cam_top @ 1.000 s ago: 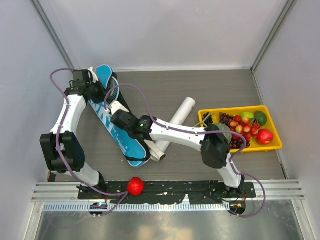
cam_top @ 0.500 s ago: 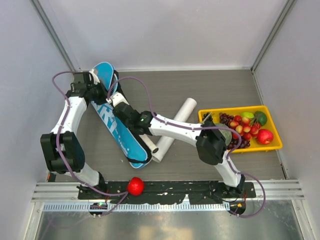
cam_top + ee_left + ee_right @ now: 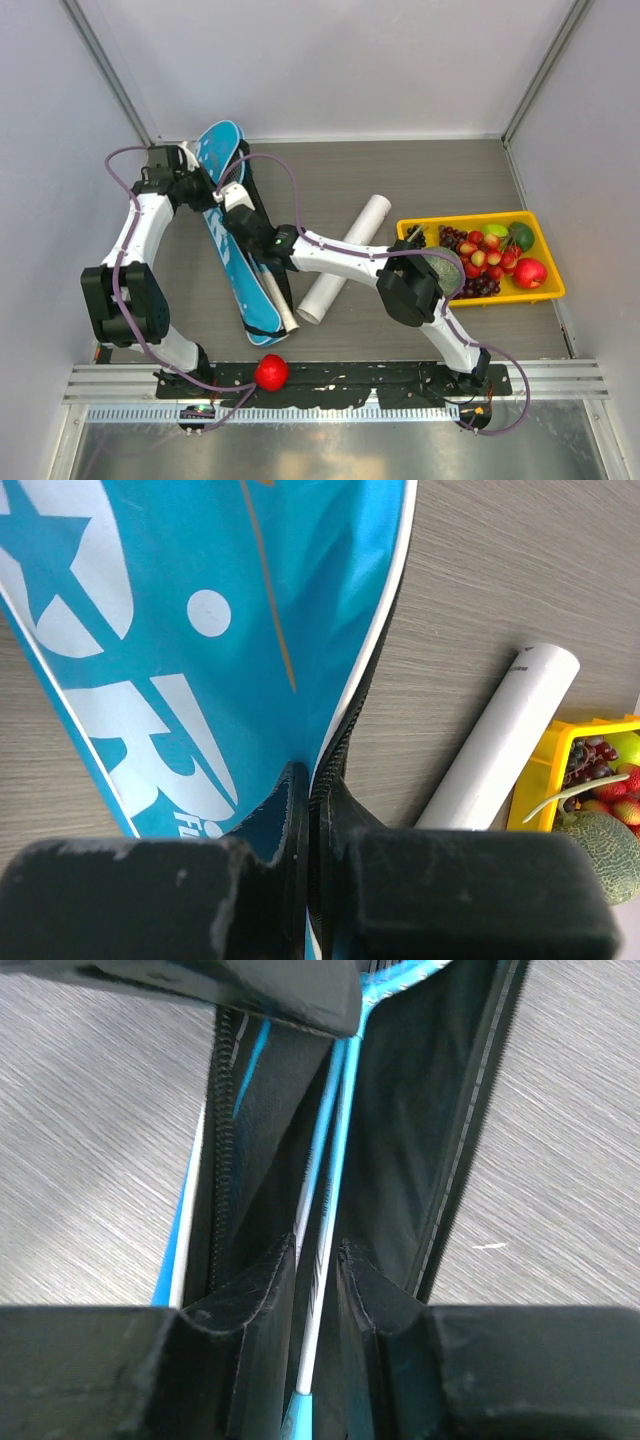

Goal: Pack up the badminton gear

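At the left of the blue bag (image 3: 200,680), the left gripper (image 3: 312,790) is seen with its jaws pressed together on the bag's zip edge, by which one side of the mouth is held up off the table. The bag itself lies slantwise, its rounded head towards the far wall and its narrow end towards the arm bases.

Over the bag's opening, the right gripper (image 3: 315,1250) is opening around a thin racket shaft (image 3: 335,1130), which runs down into the dark lining between the two zip edges. A second shaft appears to lie alongside it, though this cannot be told for certain. A pale handle (image 3: 282,305) is seen at the bag's near end, just to its right edge. A red ball (image 3: 270,372) rests beyond that near end, by the arm bases.

The step in hand is judged to be the feeding of the racket into the bag. It would be done best if the shaft were kept in line with the bag's long axis, so that the frame is not snagged on the zip teeth. The lifted edge should be held taut and high, and the push made slowly, with the grip slid back towards the handle if the shaft is seen to bow.

To the right of the bag, near its lower half, the white tube (image 3: 345,260) lies unpacked. Farther right, well apart from the bag, the yellow tray (image 3: 520,296) of fruit is to be left alone. No shuttlecocks can be made out.
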`<state>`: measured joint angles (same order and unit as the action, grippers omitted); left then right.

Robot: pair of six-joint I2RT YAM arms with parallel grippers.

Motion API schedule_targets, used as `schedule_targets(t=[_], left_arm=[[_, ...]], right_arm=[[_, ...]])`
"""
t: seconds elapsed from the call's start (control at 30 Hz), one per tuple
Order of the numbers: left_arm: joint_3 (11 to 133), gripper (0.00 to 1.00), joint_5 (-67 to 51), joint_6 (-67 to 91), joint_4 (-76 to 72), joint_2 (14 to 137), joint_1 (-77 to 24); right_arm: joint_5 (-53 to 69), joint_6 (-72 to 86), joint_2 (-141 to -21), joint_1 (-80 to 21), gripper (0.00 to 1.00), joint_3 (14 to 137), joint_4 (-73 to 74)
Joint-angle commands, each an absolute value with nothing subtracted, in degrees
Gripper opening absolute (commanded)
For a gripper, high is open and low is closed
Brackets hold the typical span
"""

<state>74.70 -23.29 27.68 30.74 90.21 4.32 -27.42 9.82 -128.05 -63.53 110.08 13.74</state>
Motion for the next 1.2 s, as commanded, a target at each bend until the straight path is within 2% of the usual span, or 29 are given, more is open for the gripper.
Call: schedule_targets(t=[0.0,0.17,0.4,0.57,1.0,1.17], left_arm=[[79.27,0.0,-26.81,28.39,30.31,90.61,5.62],[82.52,0.0,-26.81,25.14,32.52,92.81,7.56],[84.55,0.0,-30.41,23.03,34.01,93.78,10.1],[85.96,0.0,-31.81,21.45,35.86,93.69,10.98],[86.31,0.0,-33.4,21.36,35.95,92.9,11.34],[86.22,0.0,-33.57,21.27,35.95,93.08,11.51]], right_arm=[[-24.09,12.74,-128.58,-63.54,0.31,112.59,8.35],[-17.41,13.18,-123.6,-62.93,0.39,110.84,11.15],[-3.37,15.2,-109.52,-57.49,0.72,95.81,10.63],[4.39,15.47,-108.37,-54.32,0.82,90.53,10.81],[11.78,19.59,-123.56,-49.83,0.82,98.61,11.61],[14.67,21.53,-127.26,-49.13,0.78,99.4,9.49]])
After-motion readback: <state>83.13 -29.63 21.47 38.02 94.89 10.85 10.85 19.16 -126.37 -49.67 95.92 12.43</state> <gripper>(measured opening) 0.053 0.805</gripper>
